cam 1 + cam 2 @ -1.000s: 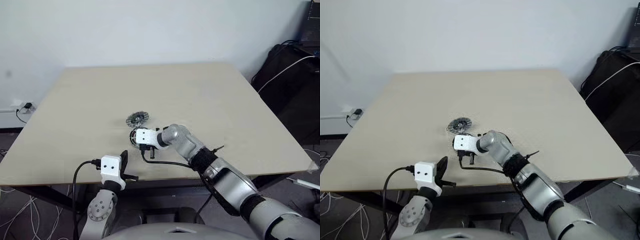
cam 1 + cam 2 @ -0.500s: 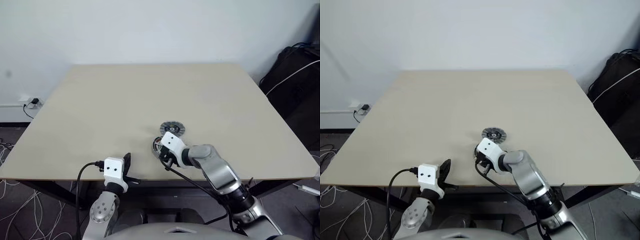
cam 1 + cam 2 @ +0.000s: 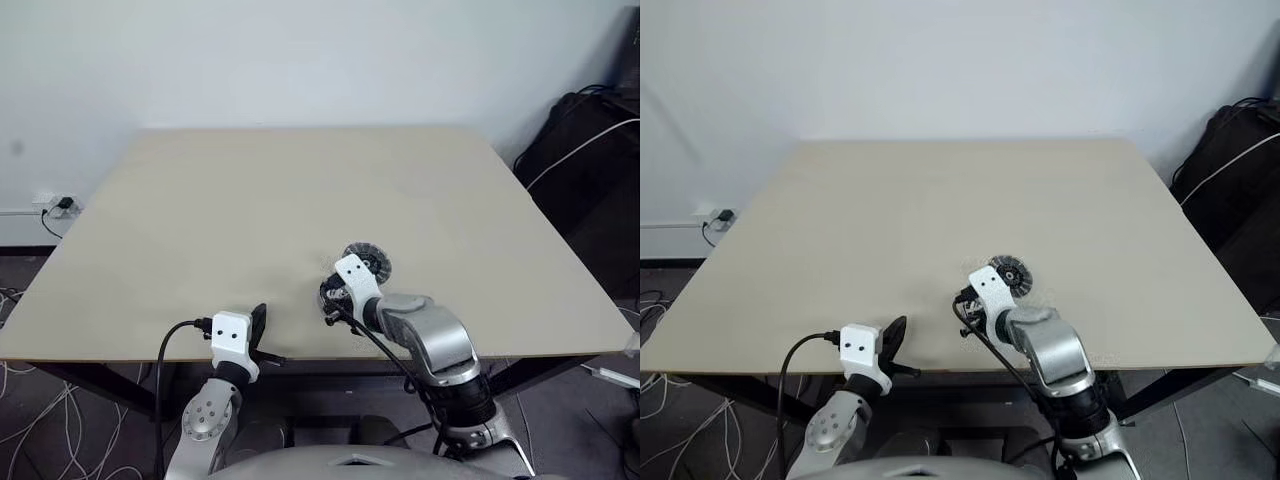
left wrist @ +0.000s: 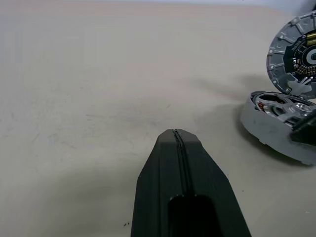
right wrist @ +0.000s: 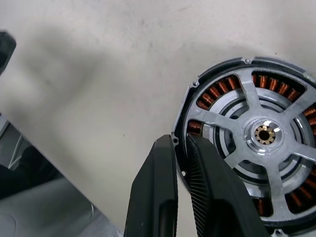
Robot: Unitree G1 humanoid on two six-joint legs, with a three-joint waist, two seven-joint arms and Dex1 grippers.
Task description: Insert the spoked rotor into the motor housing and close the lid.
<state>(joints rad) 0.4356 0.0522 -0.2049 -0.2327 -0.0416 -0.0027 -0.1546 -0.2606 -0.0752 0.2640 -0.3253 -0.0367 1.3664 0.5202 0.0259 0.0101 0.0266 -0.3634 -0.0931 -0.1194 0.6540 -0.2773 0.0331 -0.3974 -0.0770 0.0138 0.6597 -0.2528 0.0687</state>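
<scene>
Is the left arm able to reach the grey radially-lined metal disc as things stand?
Likely not directly: the copper-wound spoked rotor, pinched at its rim by the right gripper, lies between the left gripper and the grey radially-lined disc; left jaws are shut.

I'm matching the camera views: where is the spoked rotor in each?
Eye views: spoked rotor just below centre, partly under the right hand.
Left wrist view: far right, lying flat.
Right wrist view: right half, face-on.
Shared landmark: the right hand pinching its rim.

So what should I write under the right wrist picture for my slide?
The right tool pinches the rim of the round copper-wound spoked rotor over the beige table.
</scene>
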